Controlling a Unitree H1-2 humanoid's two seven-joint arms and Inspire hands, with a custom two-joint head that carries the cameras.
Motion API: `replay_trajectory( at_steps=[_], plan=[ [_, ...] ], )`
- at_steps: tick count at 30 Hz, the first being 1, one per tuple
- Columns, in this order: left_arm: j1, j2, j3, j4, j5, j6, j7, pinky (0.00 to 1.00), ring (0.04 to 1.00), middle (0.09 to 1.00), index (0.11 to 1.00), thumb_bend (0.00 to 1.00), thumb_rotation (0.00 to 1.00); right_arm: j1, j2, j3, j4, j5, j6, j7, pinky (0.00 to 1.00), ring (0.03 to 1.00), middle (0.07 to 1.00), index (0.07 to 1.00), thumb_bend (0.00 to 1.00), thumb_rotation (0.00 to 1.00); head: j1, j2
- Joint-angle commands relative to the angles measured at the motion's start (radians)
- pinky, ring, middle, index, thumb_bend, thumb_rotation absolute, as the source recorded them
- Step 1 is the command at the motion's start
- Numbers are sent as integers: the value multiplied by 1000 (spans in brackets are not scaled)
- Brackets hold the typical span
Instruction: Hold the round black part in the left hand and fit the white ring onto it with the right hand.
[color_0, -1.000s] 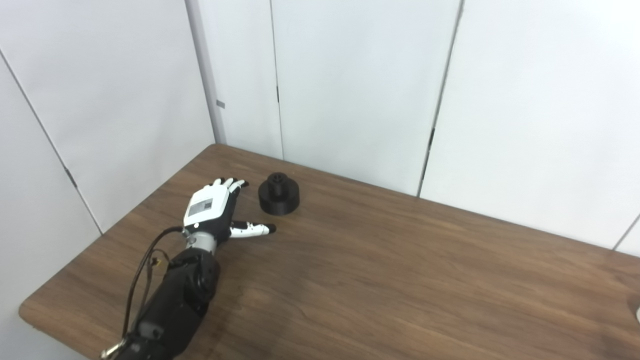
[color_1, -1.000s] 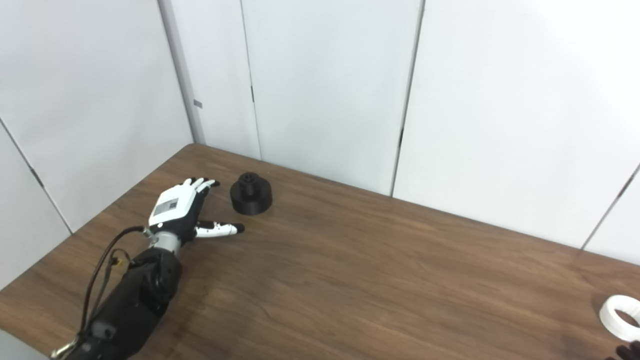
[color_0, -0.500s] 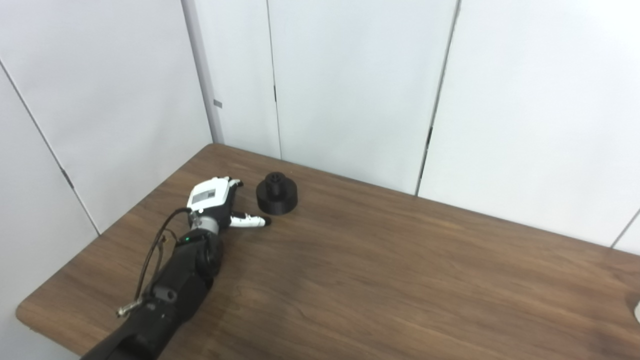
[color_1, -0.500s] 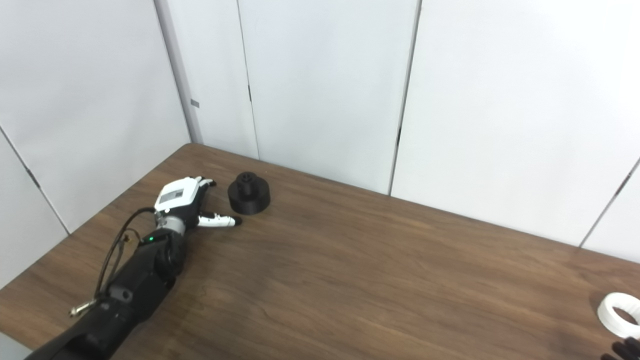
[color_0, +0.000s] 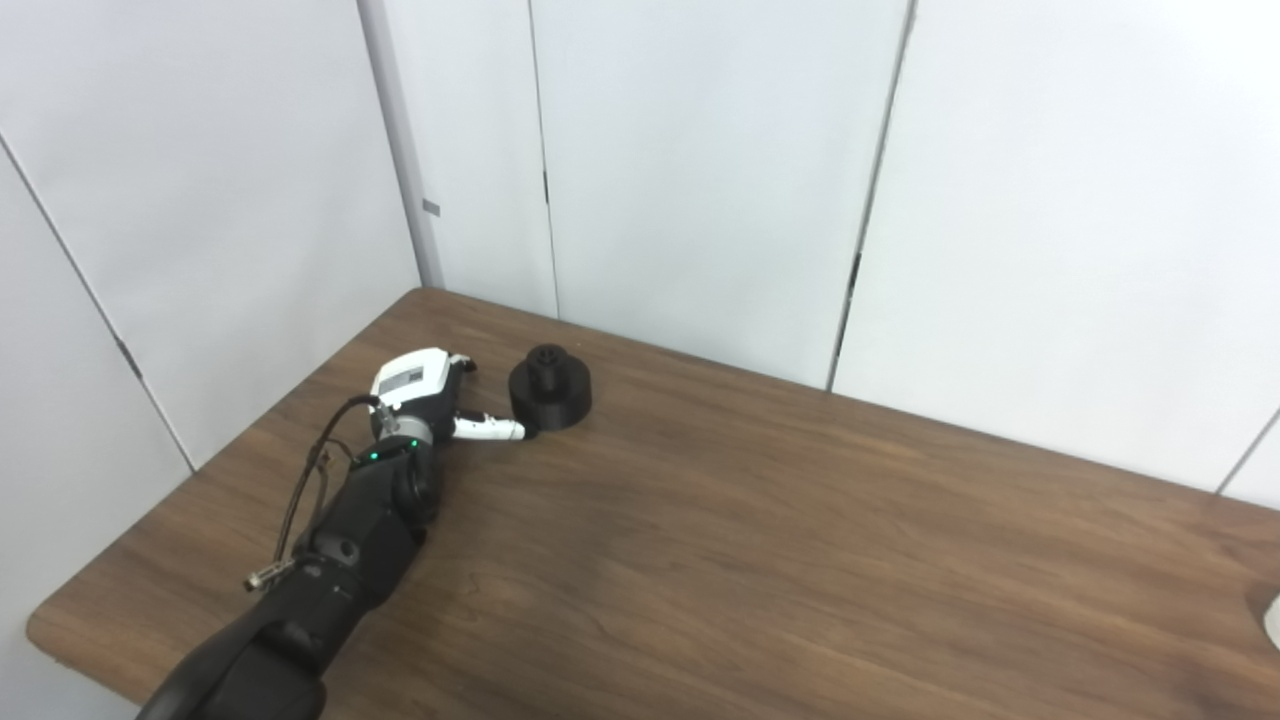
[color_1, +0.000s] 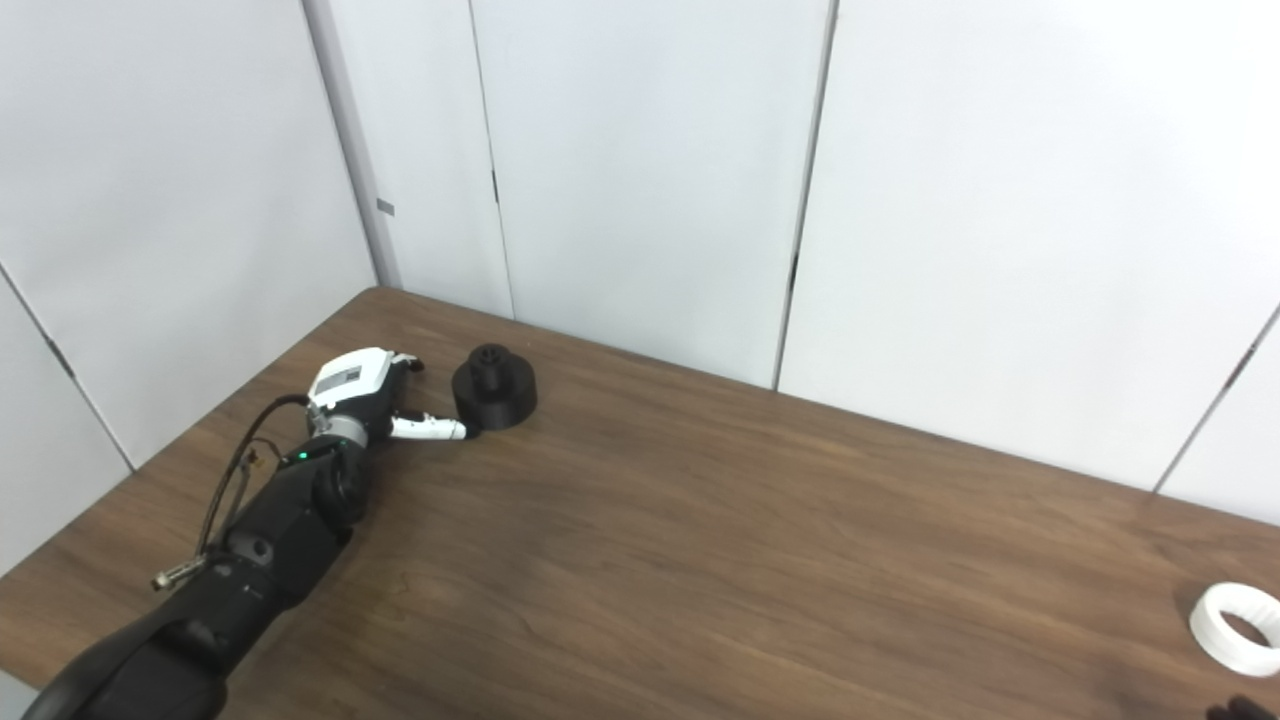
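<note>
The black part, a low round puck with a small hub on top, sits on the table near its far left corner. The left hand lies just beside the black part on its left, unclenched and holding nothing, thumb stretched toward the base and about touching it, fingers reaching behind.

The step in hand looks to be the grasp. To do it well, the hand should slide on until the puck's round wall sits between thumb and fingers, then close on the wall low down, leaving the top hub clear for the ring. Closing too soon may simply push the puck away across the smooth wood.

The white ring lies flat, far to the right of the black part, at the table's near right corner. Of the right hand only a dark tip shows at the bottom edge, just below the ring; whether it is spread or clenched cannot be told.

Compared with 1 second ago, the left hand has moved closer to the black part, and the thumb that lay apart from it now reaches its base. The part itself has not shifted.
</note>
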Motion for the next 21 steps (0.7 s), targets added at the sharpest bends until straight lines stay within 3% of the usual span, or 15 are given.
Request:
replay_trajectory(
  at_steps=[1, 13, 21],
  plan=[
    [-65, 30, -12, -9, -4, -22, 6, 1000, 1000, 963, 873, 1000, 620, 0, 6, 3, -39, 3, -20, -16, 590, 776, 810, 795, 491, 1000, 0, 1],
    [-73, 20, -39, -25, -51, -40, -26, 1000, 1000, 966, 871, 1000, 627, 3, -1, 14, -40, 10, -18, -33, 588, 786, 822, 807, 491, 1000, 1, 5],
    [-83, 12, -49, -35, -62, -36, -38, 1000, 1000, 967, 870, 1000, 580, 3, 1, 21, -47, 4, -17, -39, 597, 787, 819, 796, 486, 1000, -2, 4]
  ],
)
